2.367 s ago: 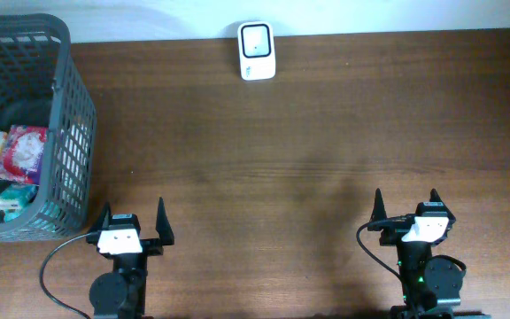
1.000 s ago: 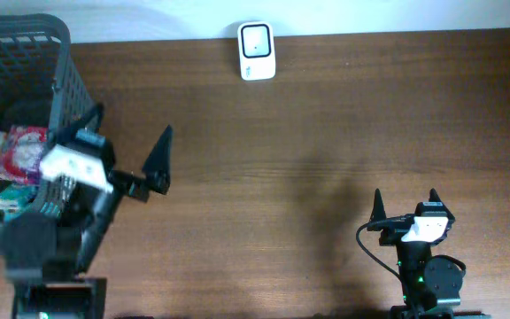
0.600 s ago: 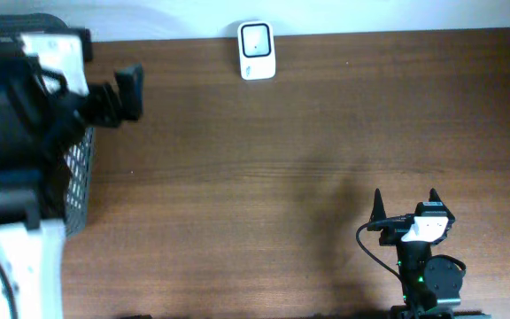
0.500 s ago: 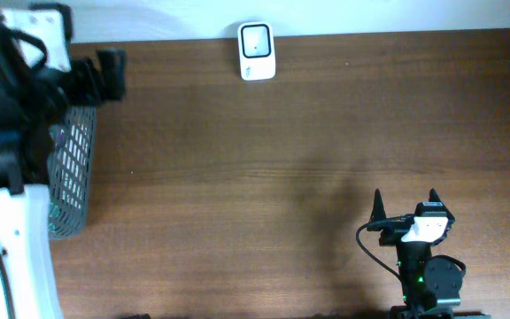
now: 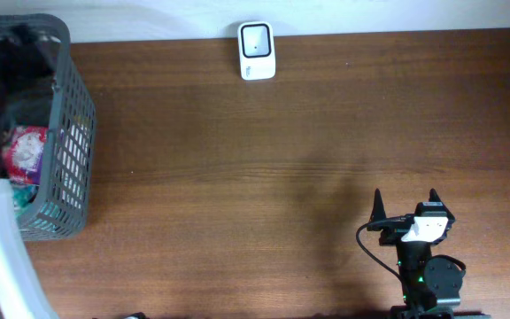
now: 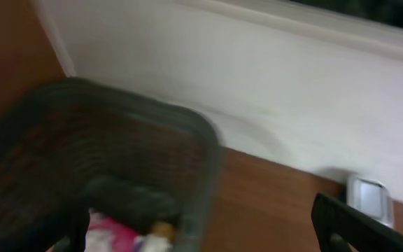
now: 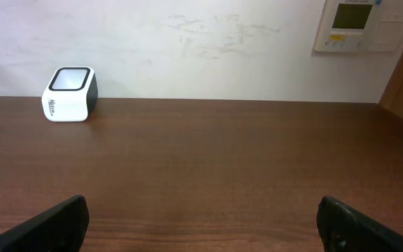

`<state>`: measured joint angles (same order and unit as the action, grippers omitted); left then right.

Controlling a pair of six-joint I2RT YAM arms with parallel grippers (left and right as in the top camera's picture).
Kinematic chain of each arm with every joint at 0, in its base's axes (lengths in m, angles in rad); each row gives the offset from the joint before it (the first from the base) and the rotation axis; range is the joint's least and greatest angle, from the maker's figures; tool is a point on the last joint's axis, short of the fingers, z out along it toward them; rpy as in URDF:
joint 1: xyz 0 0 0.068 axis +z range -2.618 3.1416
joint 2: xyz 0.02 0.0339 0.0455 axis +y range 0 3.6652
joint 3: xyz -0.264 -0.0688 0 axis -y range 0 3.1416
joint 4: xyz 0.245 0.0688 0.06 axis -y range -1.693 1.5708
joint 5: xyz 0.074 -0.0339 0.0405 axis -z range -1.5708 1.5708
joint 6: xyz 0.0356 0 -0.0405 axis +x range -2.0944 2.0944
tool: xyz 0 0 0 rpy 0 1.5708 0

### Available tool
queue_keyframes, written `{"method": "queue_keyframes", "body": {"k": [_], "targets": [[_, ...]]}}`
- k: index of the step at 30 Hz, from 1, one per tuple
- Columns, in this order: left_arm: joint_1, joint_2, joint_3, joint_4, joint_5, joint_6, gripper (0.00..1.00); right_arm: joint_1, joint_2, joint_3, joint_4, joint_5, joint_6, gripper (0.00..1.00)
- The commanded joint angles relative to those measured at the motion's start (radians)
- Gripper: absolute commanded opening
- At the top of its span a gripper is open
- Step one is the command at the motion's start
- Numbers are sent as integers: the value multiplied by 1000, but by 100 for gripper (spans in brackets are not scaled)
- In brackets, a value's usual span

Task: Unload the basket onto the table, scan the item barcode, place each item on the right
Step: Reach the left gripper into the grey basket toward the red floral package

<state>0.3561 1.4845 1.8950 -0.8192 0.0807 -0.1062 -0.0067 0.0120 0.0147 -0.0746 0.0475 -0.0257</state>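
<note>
The scan appears not yet begun: the item, a pink-and-white packet (image 5: 25,151), lies among others in the grey basket (image 5: 69,106) at the frame's left edge. The left hand (image 6: 201,220) hovers over it, fingers apart and empty. The right hand (image 5: 405,208) sits at lower right, likewise spread. The white scanner (image 5: 257,51) stands at top centre of the bench (image 5: 282,159), well apart from the basket; picking and presenting the packet remain.

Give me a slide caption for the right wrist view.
Open right end effector looks across the wooden table toward the white scanner.
</note>
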Motion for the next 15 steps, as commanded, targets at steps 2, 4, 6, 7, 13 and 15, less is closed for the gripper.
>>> {"method": "queue_keyframes", "body": {"k": [2,4,6,7,13,15], "targets": [[146,88,19,14,-85,-24,99,6,-6,-9,-3,-2,7,99],[172,124,19,-2,-85,-24,99,6,-6,-9,-3,-2,7,99],[177,170,19,-17,-87,-23,99,6,-6,-9,-3,-2,7,98],[177,185,19,-20,-89,-10,99,6,-6,-9,-3,-2,7,99],[177,339,19,-104,-266,164,99,6,-6,-9,-3,-2,7,99],[177,382,19,-106,-203,100,99,6,-6,-9,-3,-2,7,98]]}}
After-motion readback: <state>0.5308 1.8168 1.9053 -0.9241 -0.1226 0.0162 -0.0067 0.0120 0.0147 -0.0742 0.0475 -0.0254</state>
